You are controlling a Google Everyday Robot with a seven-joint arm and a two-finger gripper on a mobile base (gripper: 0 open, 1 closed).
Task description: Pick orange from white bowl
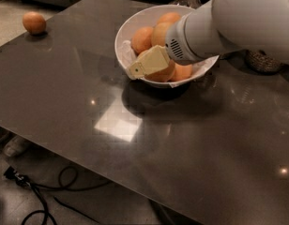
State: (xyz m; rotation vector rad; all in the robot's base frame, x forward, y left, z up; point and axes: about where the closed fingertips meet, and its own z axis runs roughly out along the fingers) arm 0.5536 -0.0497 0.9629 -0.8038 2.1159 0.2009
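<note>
The white bowl (135, 21) is wide, round and glossy, with a thin rim. It stands on the far half of the dark, reflective bench (191, 144). Crinkled white paper lining (128, 54) shows along its inner left wall. The bowl holds a heap of oranges (142, 38), at least five visible, piled above rim height.

The white arm (229, 22) enters from the upper right and crosses over the right part of the bowl. The cream-coloured gripper (135, 70) points down and to the left. Its tip lies at the front left rim of the bowl. The gripper body overlaps the front orange (164, 74) in the heap; contact with it cannot be determined. Whether the gripper is open or closed, and whether it has hold of anything, cannot be determined.

A lone orange (34, 22) rests at the far left corner of the bench, well apart from the bowl. Black cables (41, 196) lie on the floor at the lower left.
</note>
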